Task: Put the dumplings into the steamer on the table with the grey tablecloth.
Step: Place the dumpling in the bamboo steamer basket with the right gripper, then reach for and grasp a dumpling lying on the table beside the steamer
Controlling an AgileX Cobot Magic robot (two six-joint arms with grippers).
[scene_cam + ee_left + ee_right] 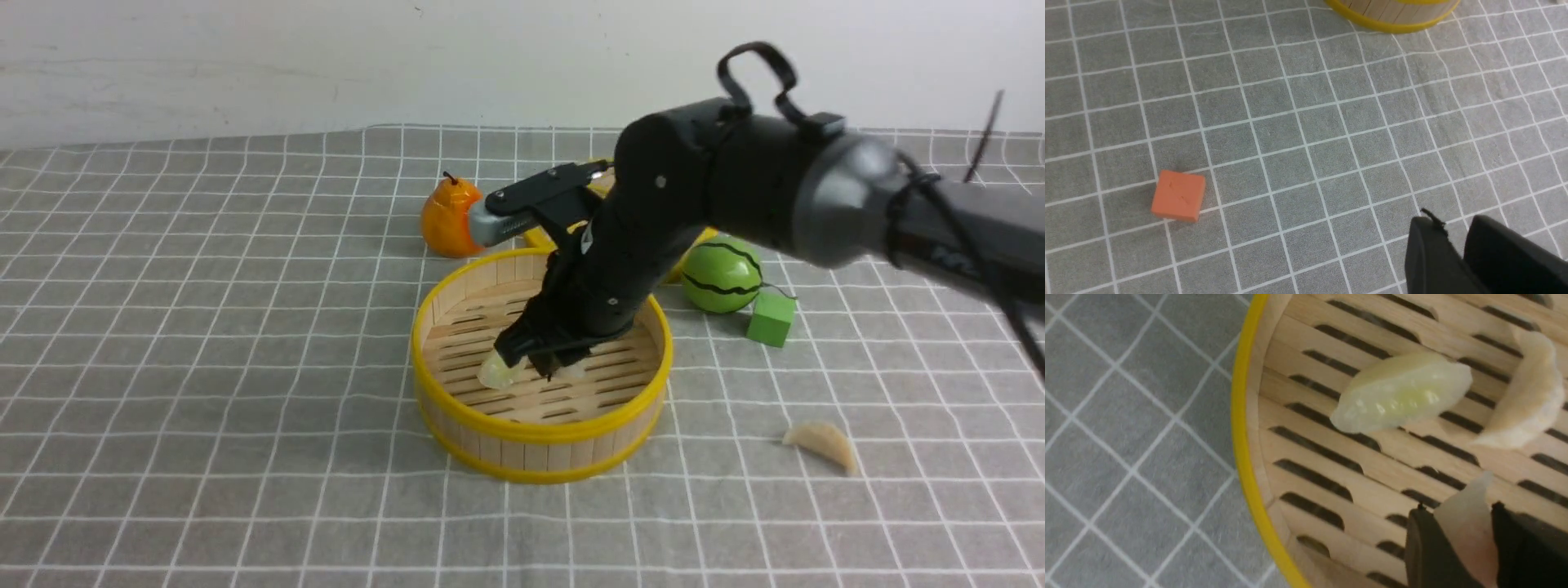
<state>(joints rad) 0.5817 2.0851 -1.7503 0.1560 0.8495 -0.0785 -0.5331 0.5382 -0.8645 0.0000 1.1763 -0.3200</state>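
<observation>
Bamboo slats fill your right wrist view because the right gripper is down inside the steamer, low over its floor. Its jaws are clamped on a pale pinkish dumpling, pinched across its narrow body with one tip poking out beyond the fingers. That hold stops the soft crescent from rolling free. At this height, I judge that a release would set it down rather than drop it.

Two others lie on the slats: a greenish dumpling nearer the wall and a whitish dumpling just beside it. Your held piece is clear of both, so by my reading there is bare floor for it.

In the front view, the fourth dumpling lies on the grey tablecloth on the right arm's side, well apart from the steamer. Once you let go of this one, that will be the only piece left to fetch.

The left gripper hovers over bare cloth near an orange cube. Its fingers stand close together with nothing between them, though you cannot tell whether they fully meet. Parked there, it leaves the basket free for the right arm.
</observation>
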